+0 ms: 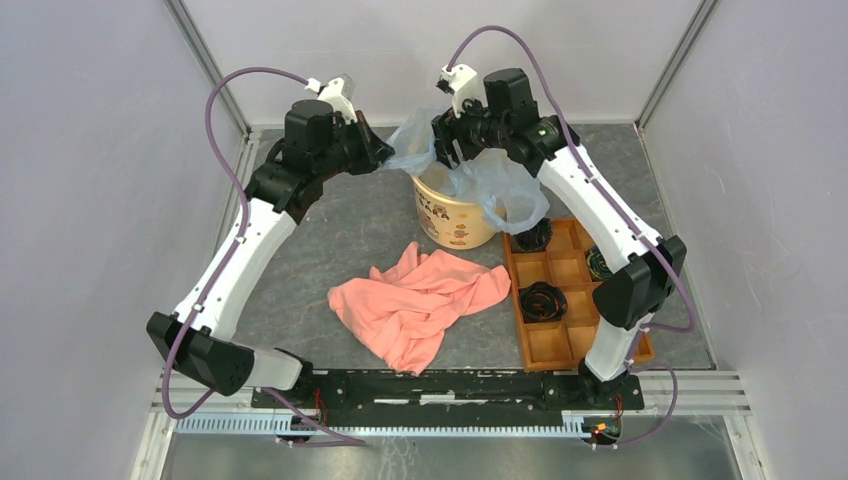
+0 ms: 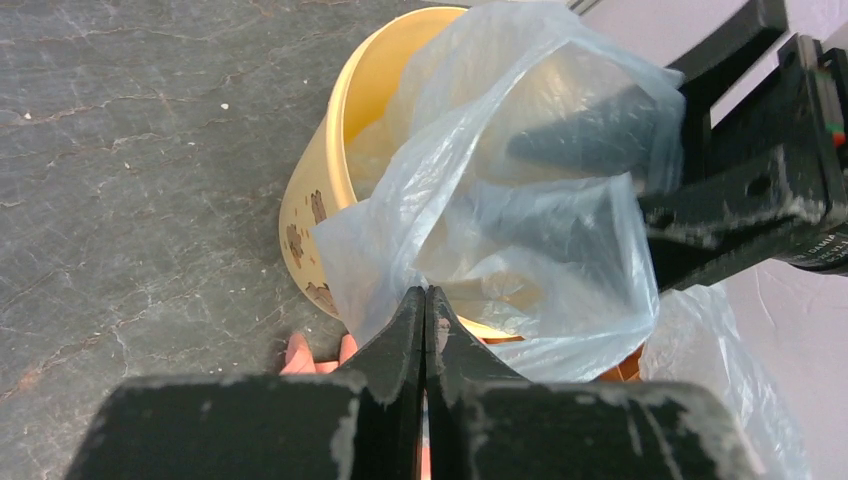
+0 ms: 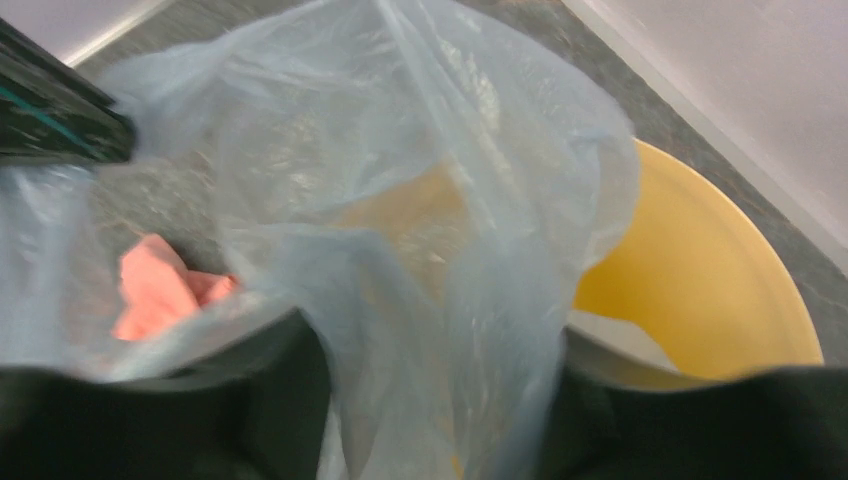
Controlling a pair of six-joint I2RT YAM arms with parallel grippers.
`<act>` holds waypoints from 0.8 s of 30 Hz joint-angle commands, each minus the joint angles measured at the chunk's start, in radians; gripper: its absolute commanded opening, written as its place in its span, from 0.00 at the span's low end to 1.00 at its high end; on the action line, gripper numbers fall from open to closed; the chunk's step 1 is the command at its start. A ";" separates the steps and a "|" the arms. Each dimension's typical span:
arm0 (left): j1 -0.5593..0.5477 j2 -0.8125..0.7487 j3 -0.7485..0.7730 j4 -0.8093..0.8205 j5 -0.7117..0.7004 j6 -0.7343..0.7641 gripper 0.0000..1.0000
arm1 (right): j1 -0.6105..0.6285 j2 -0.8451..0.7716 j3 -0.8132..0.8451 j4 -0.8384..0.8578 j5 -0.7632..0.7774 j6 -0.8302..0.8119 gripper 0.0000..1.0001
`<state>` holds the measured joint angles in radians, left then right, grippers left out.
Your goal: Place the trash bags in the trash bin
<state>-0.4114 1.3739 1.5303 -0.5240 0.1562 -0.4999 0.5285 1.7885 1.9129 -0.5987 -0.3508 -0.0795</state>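
Observation:
The yellow-tan trash bin (image 1: 455,222) stands at the back middle of the table; it also shows in the left wrist view (image 2: 320,190) and the right wrist view (image 3: 700,290). A translucent pale-blue trash bag (image 1: 500,185) hangs over the bin's mouth and spills down its right side. My left gripper (image 1: 383,158) is shut on the bag's left edge (image 2: 520,230), its tips (image 2: 425,295) pressed together just above the rim. My right gripper (image 1: 447,150) is over the bin with its jaws spread wide (image 3: 435,350), and the bag film (image 3: 400,150) runs between them.
A crumpled pink cloth (image 1: 420,300) lies in front of the bin. A brown compartmented wooden tray (image 1: 560,340) with black coiled items (image 1: 543,300) sits to the right, touching the draped bag. Grey walls close in the table on three sides.

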 commanded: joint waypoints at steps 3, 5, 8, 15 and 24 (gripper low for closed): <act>0.011 -0.022 0.000 0.046 -0.040 0.001 0.02 | 0.027 -0.040 0.134 -0.176 0.237 -0.023 0.89; 0.012 -0.025 -0.010 0.047 -0.072 -0.012 0.02 | 0.041 -0.102 0.105 -0.187 0.281 -0.030 0.96; 0.018 -0.033 -0.033 0.060 -0.091 -0.033 0.02 | 0.051 -0.176 0.087 -0.210 0.310 -0.035 0.98; 0.028 -0.039 -0.041 0.083 -0.041 -0.071 0.02 | 0.100 -0.373 -0.066 -0.251 0.344 -0.053 0.98; 0.029 -0.024 0.003 0.056 0.010 -0.032 0.02 | 0.250 -0.584 -0.332 -0.121 0.353 0.013 0.98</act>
<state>-0.3874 1.3643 1.4837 -0.4915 0.1184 -0.5320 0.7238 1.2304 1.6428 -0.8188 -0.0067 -0.1093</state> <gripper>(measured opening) 0.032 0.979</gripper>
